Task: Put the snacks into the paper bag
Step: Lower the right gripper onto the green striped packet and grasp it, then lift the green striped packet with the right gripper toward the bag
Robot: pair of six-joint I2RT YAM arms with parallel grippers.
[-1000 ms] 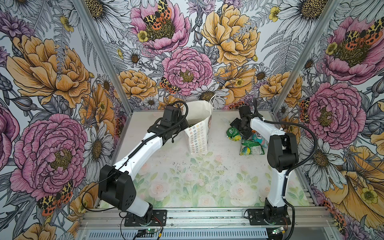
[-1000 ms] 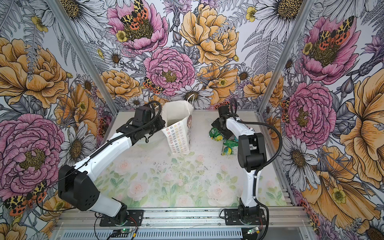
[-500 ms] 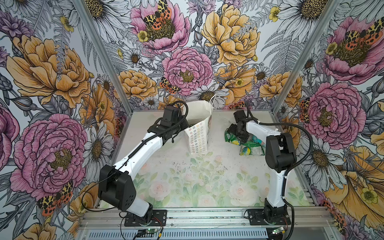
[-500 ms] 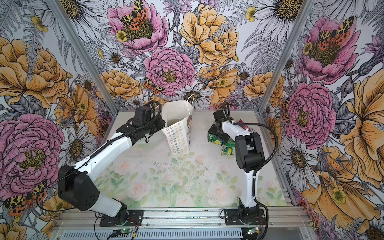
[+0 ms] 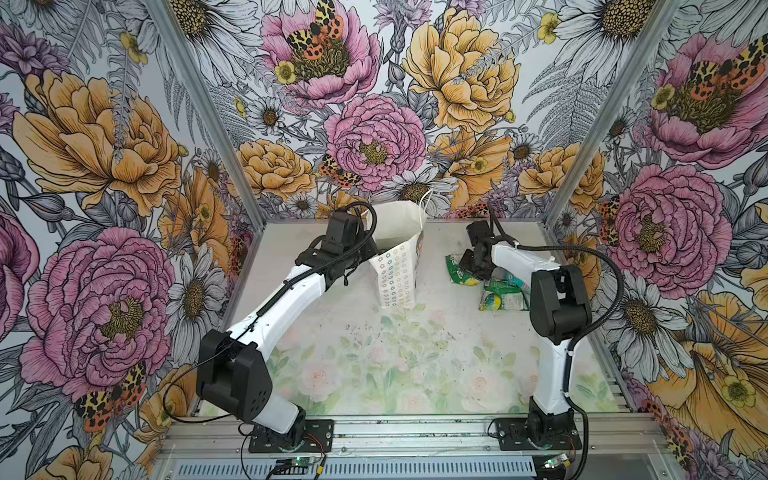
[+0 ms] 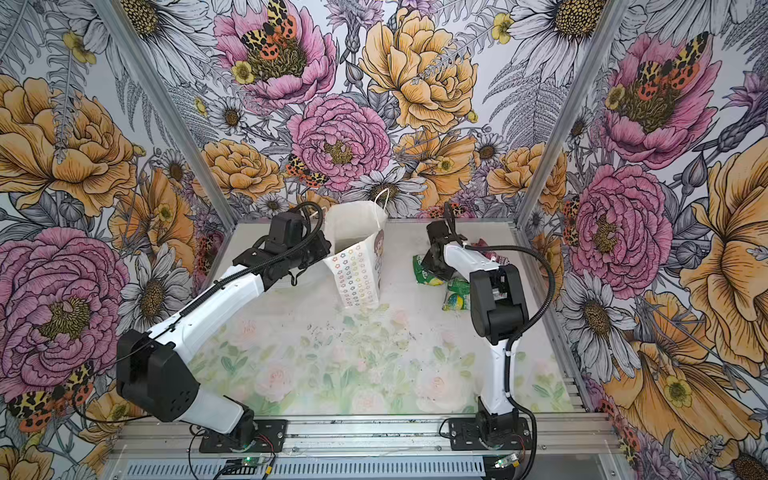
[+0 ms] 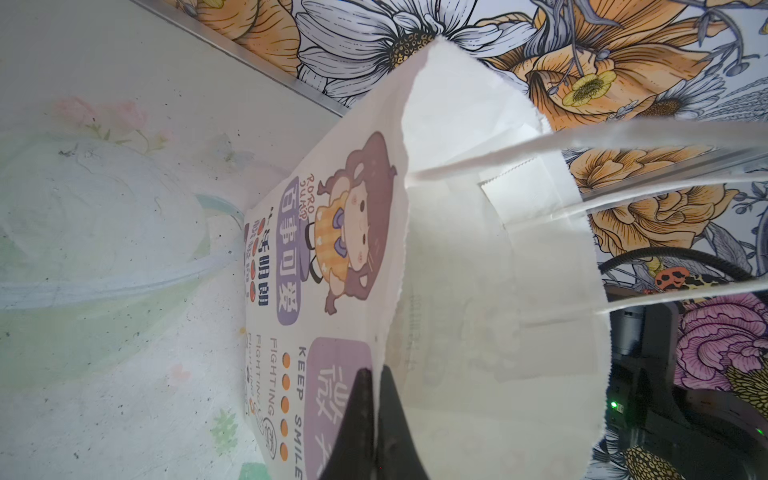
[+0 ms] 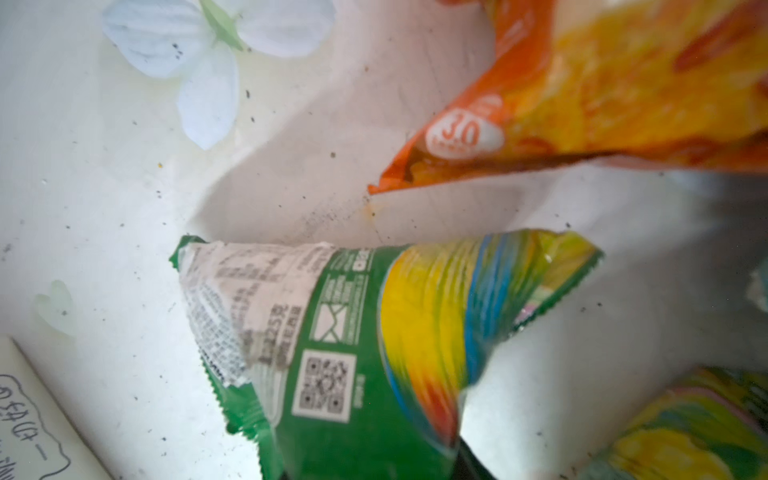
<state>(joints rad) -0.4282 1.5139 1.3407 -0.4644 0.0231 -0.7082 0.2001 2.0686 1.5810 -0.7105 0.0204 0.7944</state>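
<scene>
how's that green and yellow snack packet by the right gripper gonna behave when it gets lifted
The green-and-yellow packet looks crumpled and puffy, so it is probably light and floppy, bending rather than staying flat. Its glossy foil may slip from a shallow pinch. With no round side, it seems unlikely to roll.

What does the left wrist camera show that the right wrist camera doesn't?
Only left wrist: the left gripper, jaws shut on the rim of the paper bag, its cartoon girl print and string handles. Only right wrist: a green-and-yellow packet, an orange packet, a second green-and-yellow packet. Both: the floral table, and perhaps the bag, as a white printed corner.
</scene>
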